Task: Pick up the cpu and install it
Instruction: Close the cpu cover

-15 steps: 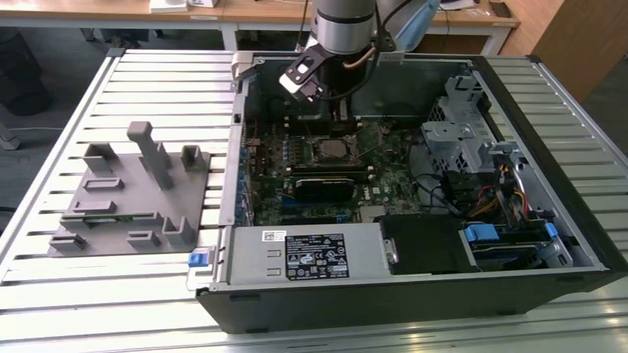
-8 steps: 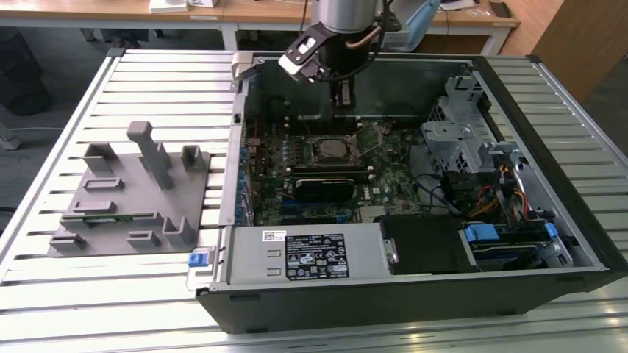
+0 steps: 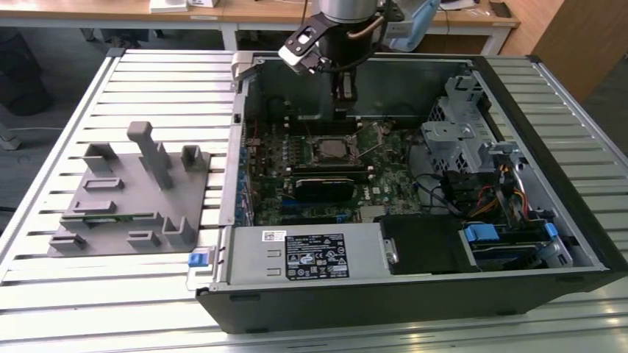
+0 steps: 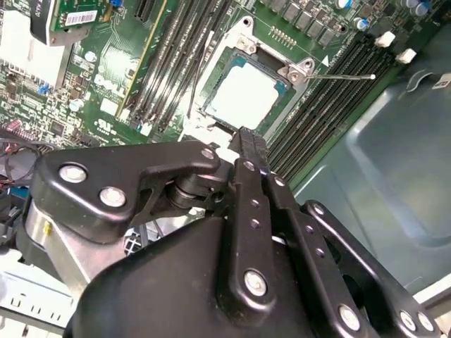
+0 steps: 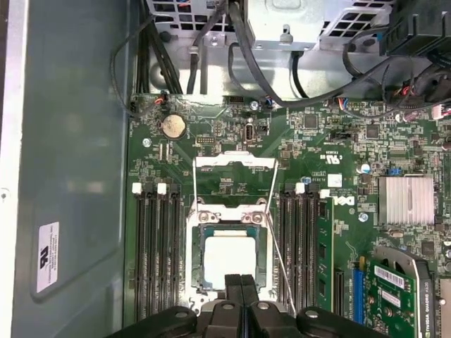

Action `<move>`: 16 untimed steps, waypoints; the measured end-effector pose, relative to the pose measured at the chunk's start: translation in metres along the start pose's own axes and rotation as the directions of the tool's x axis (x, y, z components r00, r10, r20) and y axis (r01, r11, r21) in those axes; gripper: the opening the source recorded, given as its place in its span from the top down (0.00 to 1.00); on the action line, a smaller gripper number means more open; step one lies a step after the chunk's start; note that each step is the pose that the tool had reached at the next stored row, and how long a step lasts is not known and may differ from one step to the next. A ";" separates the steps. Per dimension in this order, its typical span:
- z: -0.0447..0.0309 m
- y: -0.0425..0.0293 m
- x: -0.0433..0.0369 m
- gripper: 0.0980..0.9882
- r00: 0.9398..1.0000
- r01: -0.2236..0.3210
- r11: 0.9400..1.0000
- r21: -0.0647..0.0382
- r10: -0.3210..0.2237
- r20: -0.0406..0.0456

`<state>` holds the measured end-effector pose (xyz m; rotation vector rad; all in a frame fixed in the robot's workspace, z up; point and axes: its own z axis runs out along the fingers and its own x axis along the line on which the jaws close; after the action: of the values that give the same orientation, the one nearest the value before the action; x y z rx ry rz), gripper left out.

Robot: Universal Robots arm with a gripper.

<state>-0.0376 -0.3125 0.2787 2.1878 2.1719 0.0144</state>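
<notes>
Silver-topped cpu (image 5: 229, 255) sits in the motherboard socket (image 5: 199, 262) inside the open computer case (image 3: 412, 312); the end effector (image 5: 241, 282) hovers over the socket's edge, fingers closed together on nothing.

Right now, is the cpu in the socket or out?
In. In both wrist views the cpu lies flat inside the socket, square with its frame; the shut gripper holds nothing.
</notes>
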 end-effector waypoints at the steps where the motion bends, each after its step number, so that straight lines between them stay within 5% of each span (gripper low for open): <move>1: 0.0000 0.0002 -0.0008 0.97 1.000 0.000 1.000 0.000 0.000 0.000; 8: 0.0010 0.0122 -0.0020 0.97 1.000 0.000 1.000 0.001 0.000 0.000; 16: 0.0018 0.0157 -0.0018 0.97 1.000 0.000 1.000 0.001 0.000 0.000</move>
<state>-0.0219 -0.3145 0.2777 2.1886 2.1725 0.0134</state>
